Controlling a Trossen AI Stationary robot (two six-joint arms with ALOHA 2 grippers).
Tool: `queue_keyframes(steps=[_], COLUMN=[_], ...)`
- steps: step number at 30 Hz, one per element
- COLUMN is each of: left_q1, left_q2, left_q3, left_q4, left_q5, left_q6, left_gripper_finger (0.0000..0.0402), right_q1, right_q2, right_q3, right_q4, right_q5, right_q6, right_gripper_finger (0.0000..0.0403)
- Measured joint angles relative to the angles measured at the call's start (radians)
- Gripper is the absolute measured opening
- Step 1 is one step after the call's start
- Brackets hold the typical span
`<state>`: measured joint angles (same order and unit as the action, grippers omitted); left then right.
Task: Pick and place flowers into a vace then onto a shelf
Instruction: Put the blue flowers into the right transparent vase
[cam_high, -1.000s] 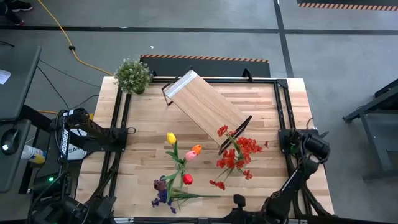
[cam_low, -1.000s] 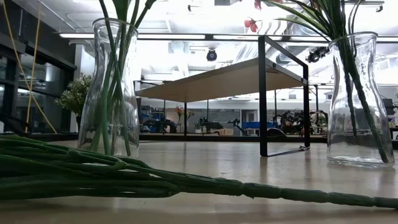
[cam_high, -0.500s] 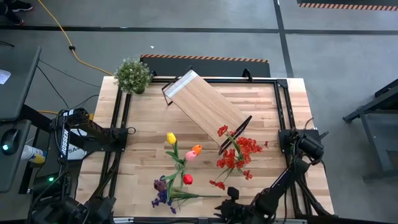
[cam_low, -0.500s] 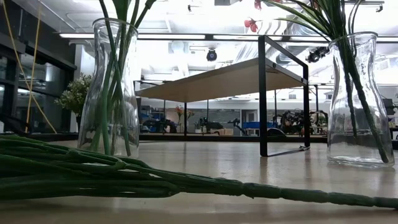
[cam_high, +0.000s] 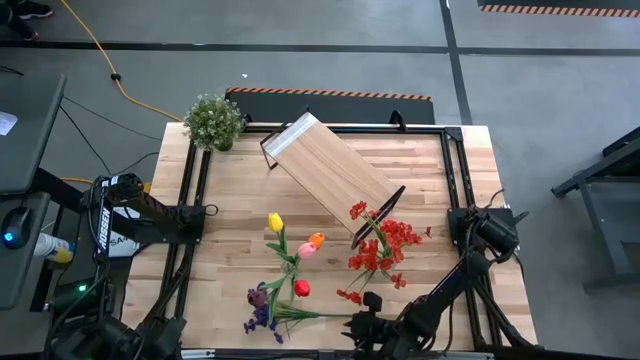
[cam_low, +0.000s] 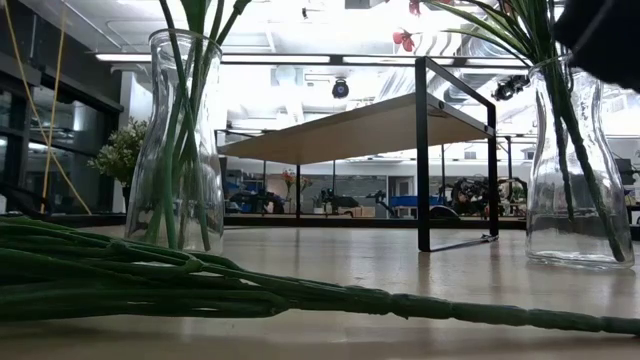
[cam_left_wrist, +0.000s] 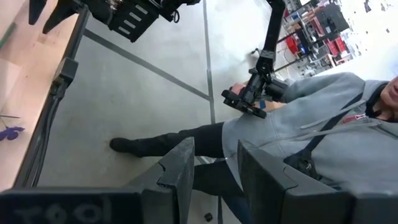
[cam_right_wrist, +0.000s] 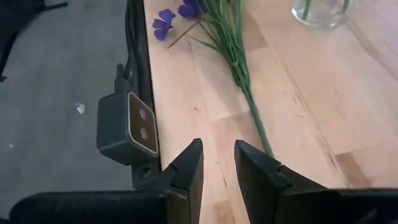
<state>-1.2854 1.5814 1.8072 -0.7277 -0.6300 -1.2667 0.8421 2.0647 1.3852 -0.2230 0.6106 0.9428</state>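
White letters run down the left arm's dark base (cam_high: 104, 228) beside the big wooden table (cam_high: 440, 190) (they are too small to read for sure). The right gripper (cam_right_wrist: 217, 163) is low over the table's near edge, its two dark fingers a small gap apart with nothing between them. The loose purple spray with a long green stem (cam_right_wrist: 231, 43) lies flat on the table just ahead of those fingers, not touching them. The left gripper (cam_left_wrist: 214, 165) is off the table's near left corner; its fingers also stand a little apart and hold nothing. The light-wood shelf on a thin black frame (cam_high: 330, 175) stands slanted across the table's middle.
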Motion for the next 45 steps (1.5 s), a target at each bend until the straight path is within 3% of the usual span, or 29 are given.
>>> queue_keyframes(steps=[12,25,45], left_q1=[0.000,0.000,0.000], left_q2=[0.000,0.000,0.000], left_q3=[0.000,0.000,0.000], left_q4=[-0.001,-0.001,-0.006], left_q5=[0.003,0.003,0.014], left_q6=[0.001,0.001,0.000], left_gripper_finger=[0.0156,0.0156,0.0156], right_q1=[-0.025,-0.071,-0.092], right_q2=[0.000,0.048,0.063], right_q3=[-0.060,-0.060,-0.057], right_q4=[0.062,0.087,0.139], right_q5=[0.000,-0.104,-0.092], right_q6=[-0.029,-0.053,-0.097], right_gripper_finger=[0.0083,0.0083,0.0083])
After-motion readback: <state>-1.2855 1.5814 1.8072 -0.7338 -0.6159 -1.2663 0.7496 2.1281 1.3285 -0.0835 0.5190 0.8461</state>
